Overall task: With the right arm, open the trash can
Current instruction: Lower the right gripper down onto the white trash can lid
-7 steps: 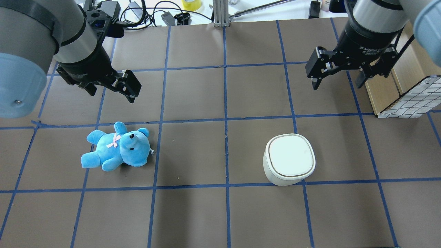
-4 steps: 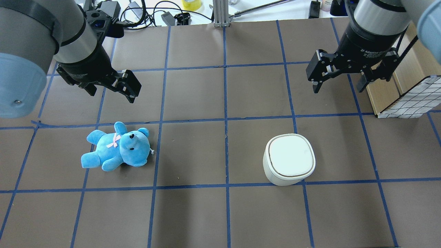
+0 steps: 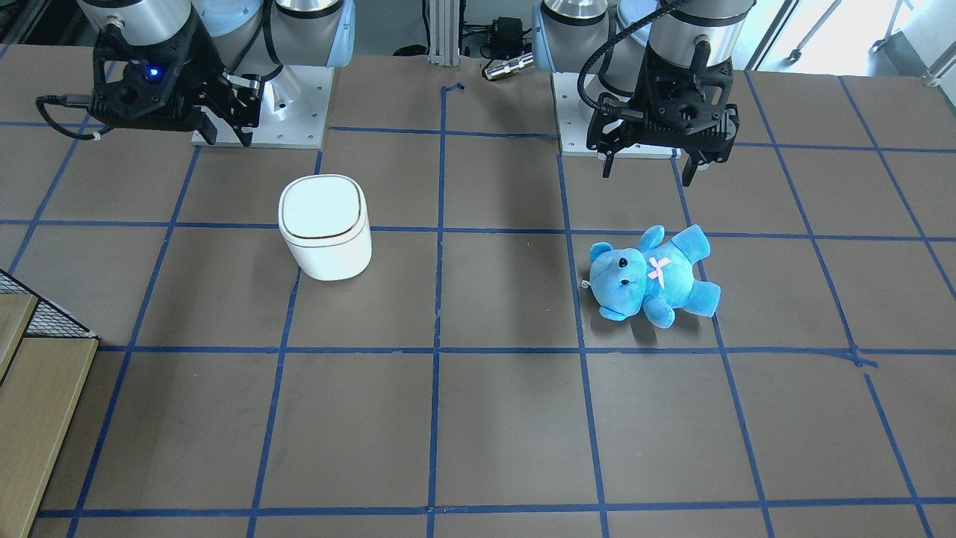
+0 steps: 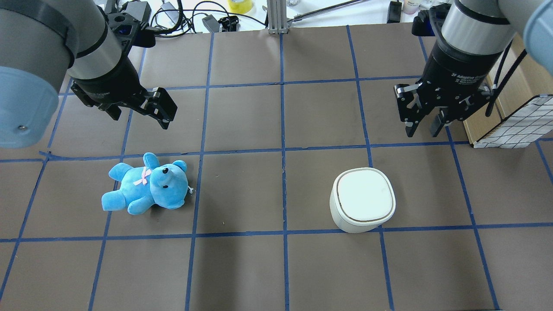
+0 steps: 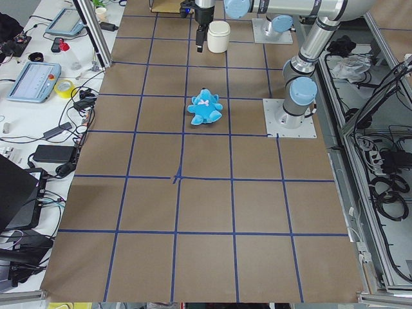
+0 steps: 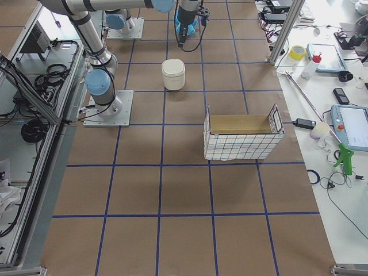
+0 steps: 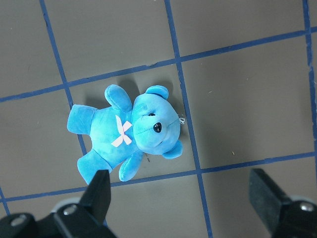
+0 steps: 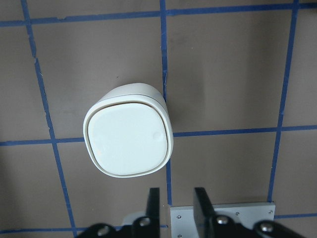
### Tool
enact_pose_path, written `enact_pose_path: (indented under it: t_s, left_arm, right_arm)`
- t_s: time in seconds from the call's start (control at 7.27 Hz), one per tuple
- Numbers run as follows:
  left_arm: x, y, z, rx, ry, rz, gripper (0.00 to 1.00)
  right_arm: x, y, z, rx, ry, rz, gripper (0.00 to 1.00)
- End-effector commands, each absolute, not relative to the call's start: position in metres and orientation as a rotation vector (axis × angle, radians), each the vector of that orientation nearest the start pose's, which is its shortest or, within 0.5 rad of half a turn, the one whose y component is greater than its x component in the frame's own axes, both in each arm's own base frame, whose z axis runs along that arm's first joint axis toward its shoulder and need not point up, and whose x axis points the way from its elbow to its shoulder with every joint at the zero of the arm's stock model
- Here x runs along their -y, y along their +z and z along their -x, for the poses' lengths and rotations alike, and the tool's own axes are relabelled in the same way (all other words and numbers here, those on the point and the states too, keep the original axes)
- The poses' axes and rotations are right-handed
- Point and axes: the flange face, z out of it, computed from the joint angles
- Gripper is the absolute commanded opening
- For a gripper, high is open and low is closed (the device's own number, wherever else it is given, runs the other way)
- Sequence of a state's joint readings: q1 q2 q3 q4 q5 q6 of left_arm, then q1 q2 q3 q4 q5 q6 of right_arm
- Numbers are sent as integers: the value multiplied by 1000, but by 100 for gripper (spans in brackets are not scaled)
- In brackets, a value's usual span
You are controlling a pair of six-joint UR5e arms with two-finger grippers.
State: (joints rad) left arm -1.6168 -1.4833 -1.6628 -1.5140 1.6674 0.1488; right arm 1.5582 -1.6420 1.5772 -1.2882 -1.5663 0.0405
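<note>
My right arm (image 4: 471,39) has swung nearer the trash can (image 4: 363,200), which sits shut on the desk (image 4: 242,259). My right hand (image 4: 425,127) has narrowed to a slim gap, empty, ready to press the lid.

Blue teddy bear (image 4: 147,185) w/ pink bow lies on its back on brown table (image 4: 242,268) w/ blue tape grid. Wire-mesh box (image 6: 242,138) w/ cardboard inside stands on table; cables, yellow tape roll (image 4: 240,5) along far edge.
</note>
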Motion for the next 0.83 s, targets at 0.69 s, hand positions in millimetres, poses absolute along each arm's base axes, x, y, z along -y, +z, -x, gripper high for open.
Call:
enact_pose_path:
  t_s: [0.69]
  left_arm:
    - [454, 490, 145, -3028, -72, -292, 100]
  right_arm:
    - [432, 403, -137, -3038, 527, -115, 0]
